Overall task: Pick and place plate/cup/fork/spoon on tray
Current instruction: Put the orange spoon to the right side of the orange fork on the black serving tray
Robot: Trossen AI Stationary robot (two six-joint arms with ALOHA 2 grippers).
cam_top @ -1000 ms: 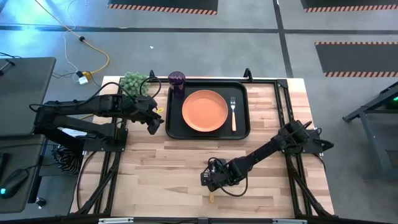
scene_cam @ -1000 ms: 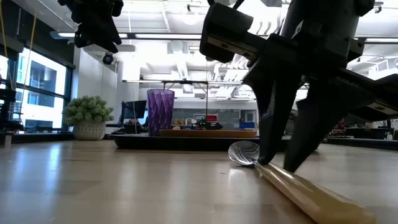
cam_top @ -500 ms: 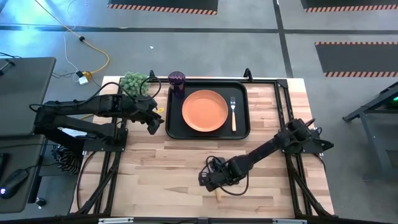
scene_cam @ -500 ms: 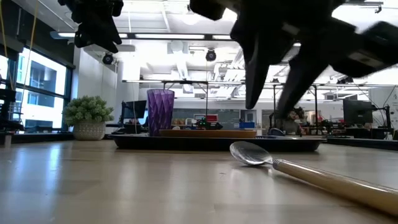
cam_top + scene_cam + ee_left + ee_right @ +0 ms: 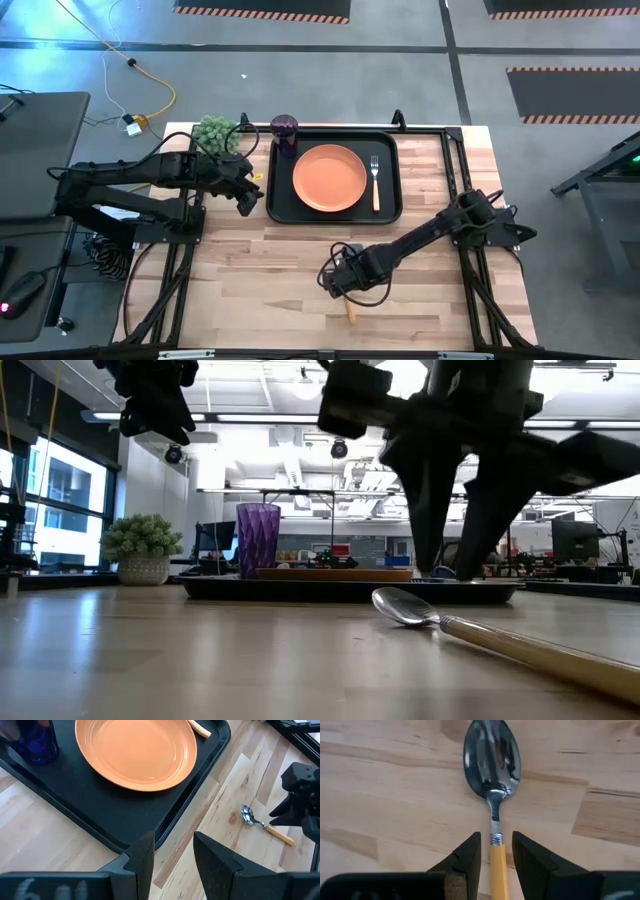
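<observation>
Spoon (image 5: 492, 780) lay flat on table (image 5: 250, 290), well short of tray (image 5: 283, 205). Right gripper (image 5: 492, 852), a second earlier lower with fingers beside handle, had lifted and re-centred, fingers apart astride handle, gripping nothing. Likely regrasp attempt. Left gripper (image 5: 172, 852) open, empty, beside tray.

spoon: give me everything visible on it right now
The small spoon with a shiny silver metal bowl and yellowish-tan handle lies flat on the bare wooden table, bowl facing up, well clear of the large black tray. The right gripper is open, its fingers straddling the handle near the neck; contact can't be confirmed.
</observation>
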